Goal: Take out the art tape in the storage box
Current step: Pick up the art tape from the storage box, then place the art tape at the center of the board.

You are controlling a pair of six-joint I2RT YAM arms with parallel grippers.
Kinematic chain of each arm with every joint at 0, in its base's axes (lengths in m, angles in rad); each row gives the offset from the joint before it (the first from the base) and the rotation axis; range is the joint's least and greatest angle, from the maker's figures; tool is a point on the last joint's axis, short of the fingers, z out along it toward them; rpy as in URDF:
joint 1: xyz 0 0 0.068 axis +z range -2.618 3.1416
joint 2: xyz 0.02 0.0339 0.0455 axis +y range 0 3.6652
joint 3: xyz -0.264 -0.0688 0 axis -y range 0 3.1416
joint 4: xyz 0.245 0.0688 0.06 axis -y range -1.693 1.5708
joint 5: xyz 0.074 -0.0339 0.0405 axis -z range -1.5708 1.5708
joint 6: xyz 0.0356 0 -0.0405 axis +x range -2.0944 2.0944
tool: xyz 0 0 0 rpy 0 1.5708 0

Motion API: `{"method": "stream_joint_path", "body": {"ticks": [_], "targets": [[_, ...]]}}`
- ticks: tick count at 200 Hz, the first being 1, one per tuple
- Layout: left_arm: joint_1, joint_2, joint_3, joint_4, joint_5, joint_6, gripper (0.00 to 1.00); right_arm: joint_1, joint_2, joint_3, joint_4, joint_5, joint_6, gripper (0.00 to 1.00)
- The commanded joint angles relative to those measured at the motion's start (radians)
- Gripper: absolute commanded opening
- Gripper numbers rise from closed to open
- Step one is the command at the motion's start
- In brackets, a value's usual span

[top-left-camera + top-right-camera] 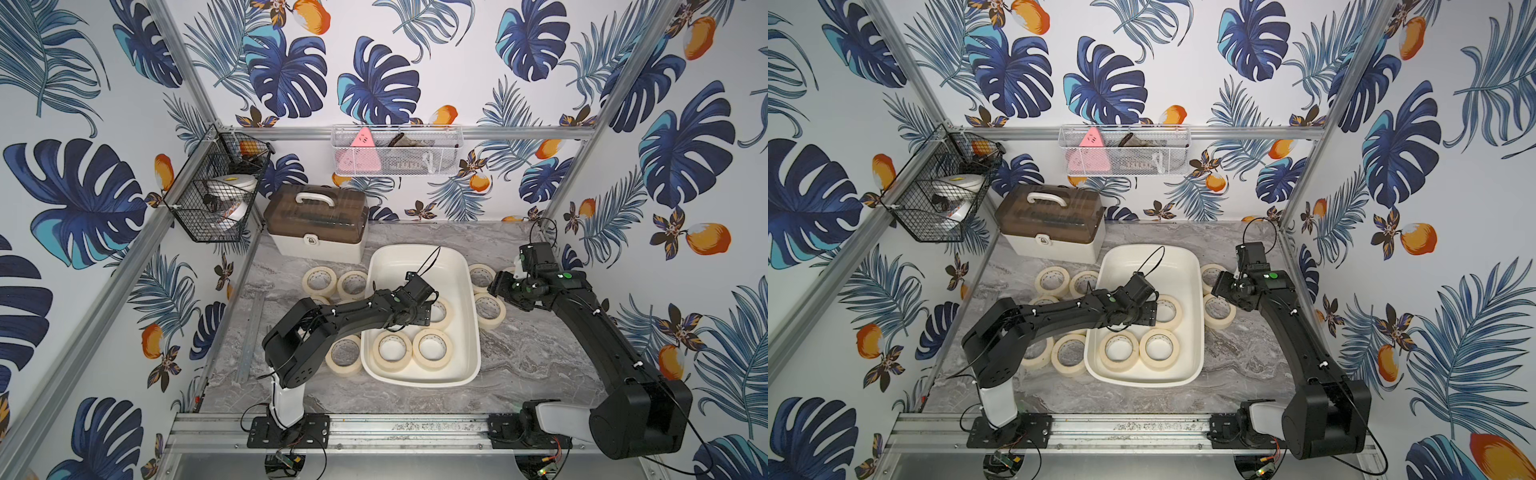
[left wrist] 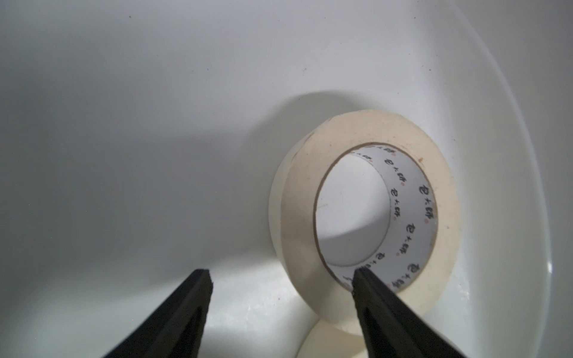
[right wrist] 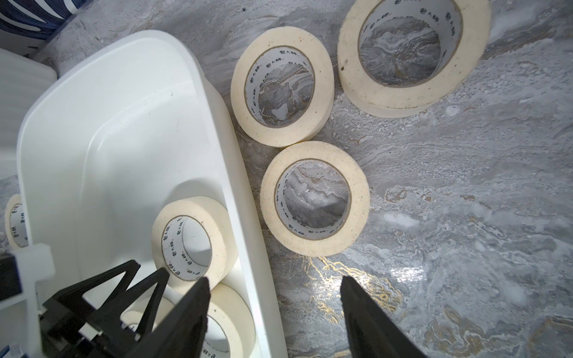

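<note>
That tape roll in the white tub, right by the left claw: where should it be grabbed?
Probably by its wall, from above: the tape roll lies flat on the storage box floor, hole up, so one finger of the left gripper goes inside the hole, one outside.

cream-beige masking-tape roll (image 2: 297, 217), white printed core, lies flat in off-white plastic tub (image 2: 124, 139); black left gripper (image 2: 282, 272) spread astride its wall (one fingertip (image 2: 372, 288) at the core).

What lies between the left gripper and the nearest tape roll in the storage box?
Nothing. In the left wrist view the left gripper stands open astride the tape roll: one finger at its core, the other outside.
</note>
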Motion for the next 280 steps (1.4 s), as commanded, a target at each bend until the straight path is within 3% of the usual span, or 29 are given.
{"method": "stream_joint_path", "body": {"ticks": [1,31,61,84,131,194,280], "targets": [[0.008,0.042,0.016,0.062,0.018,-0.013,0.76,0.001,-0.004,0.007,-0.006,-0.016,-0.021,0.69],[0.014,0.102,0.04,0.069,0.012,-0.004,0.67,0.0,-0.001,0.006,-0.009,-0.006,-0.027,0.69],[0.013,0.132,0.055,0.084,0.024,-0.002,0.51,0.0,0.004,0.007,-0.008,-0.005,-0.03,0.69],[0.013,0.144,0.077,0.074,0.021,0.003,0.3,0.0,0.003,0.006,0.004,-0.016,-0.038,0.69],[0.007,0.105,0.13,0.009,-0.007,0.022,0.13,0.0,-0.02,-0.025,0.045,-0.072,-0.043,0.69],[-0.068,0.039,0.313,-0.227,-0.123,0.039,0.1,0.03,-0.063,-0.013,0.035,-0.102,-0.05,0.7],[-0.16,0.101,0.595,-0.407,-0.163,0.048,0.1,0.211,-0.087,0.006,0.045,-0.063,-0.067,0.73]]}}
